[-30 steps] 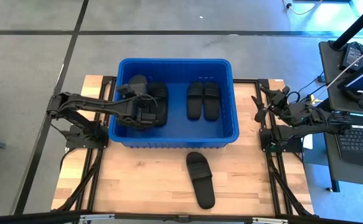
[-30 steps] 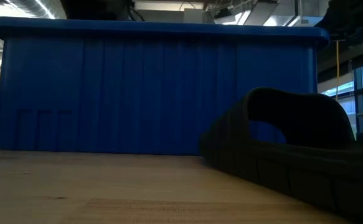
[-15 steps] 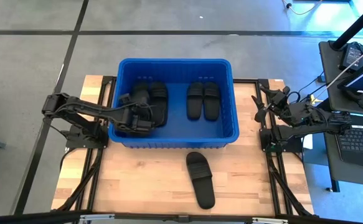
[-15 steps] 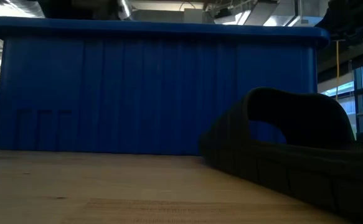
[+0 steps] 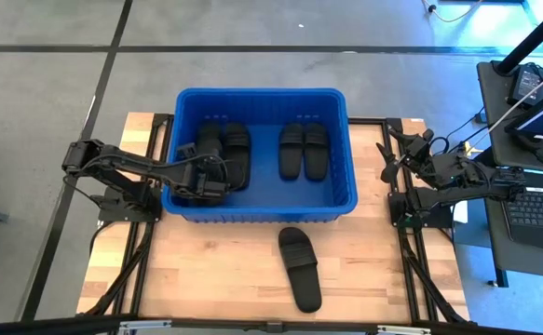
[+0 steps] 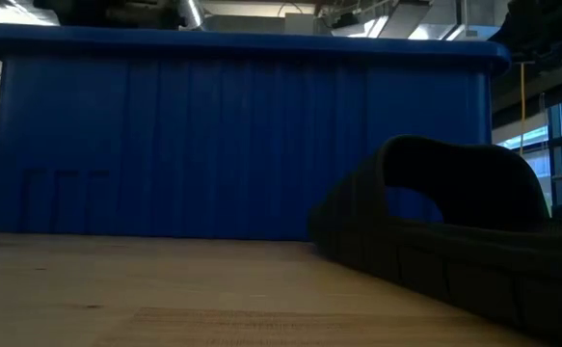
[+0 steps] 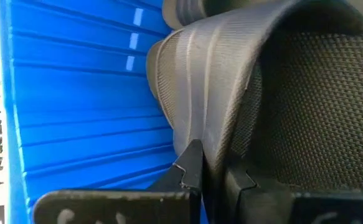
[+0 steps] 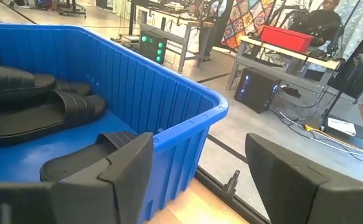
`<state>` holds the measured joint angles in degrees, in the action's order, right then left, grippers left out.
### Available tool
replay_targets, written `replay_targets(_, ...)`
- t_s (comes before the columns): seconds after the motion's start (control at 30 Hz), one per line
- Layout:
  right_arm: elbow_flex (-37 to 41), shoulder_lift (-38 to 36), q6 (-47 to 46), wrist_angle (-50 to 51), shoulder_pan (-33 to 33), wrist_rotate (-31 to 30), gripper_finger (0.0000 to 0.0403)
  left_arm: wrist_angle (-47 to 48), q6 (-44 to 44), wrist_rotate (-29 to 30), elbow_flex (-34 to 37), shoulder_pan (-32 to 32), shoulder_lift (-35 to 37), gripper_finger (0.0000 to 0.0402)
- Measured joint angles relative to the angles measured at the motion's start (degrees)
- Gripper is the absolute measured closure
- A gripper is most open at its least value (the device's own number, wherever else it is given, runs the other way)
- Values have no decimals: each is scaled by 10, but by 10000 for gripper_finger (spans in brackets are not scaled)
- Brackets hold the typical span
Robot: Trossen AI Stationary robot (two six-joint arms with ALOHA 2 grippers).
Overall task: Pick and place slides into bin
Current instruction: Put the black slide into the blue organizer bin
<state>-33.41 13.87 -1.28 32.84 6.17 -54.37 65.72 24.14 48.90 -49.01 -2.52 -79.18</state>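
Item 1: bin (image 5: 346, 149), bright blue tub, upper centre of the high view, standing on the wooden table (image 5: 215, 270). Contents: 1 pair of slides (image 5: 304, 149) side by side right of centre, and a cluster of slides (image 5: 234, 154) against the left wall; exact count in the cluster is hidden by the arm.

Item 2: loose slide (image 5: 300, 268), lower centre of the high view, on bare table just in front of the bin's near wall, apart from it. Not yet placed.

Item 3: left gripper (image 5: 208, 177), inside the bin at its left end, fingers clenched on the rim of a slide (image 7: 231, 81), close to the ribbed blue wall.

Item 4: right gripper (image 5: 389, 160), parked at the right edge of the table beside the bin, fingers spread, empty.

Handling note, a judgement: set the held slide flat beside the cluster, then spread the fingers fully before lifting, so the thin rim does not snag. Lift straight up; the left wall is near. Open room lies mid-bin and along the front of the table around the loose slide.
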Motion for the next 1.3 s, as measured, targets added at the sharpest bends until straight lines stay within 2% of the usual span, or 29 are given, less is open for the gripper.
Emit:
replay_targets(0.37,0,0,0,0,0,0,147,-5,-28,-39,-2,4,12,396)
replay_targets(0.77,0,0,0,0,0,0,147,-8,-85,-117,8,69,14,393)
replay_targets(0.97,0,0,0,0,0,0,147,-12,-110,-108,10,86,14,388)
replay_targets(1.1,0,0,0,0,0,0,147,-11,-110,-75,11,85,13,368)
replay_targets(1.3,0,0,0,0,0,0,147,-11,-141,-71,11,84,13,343)
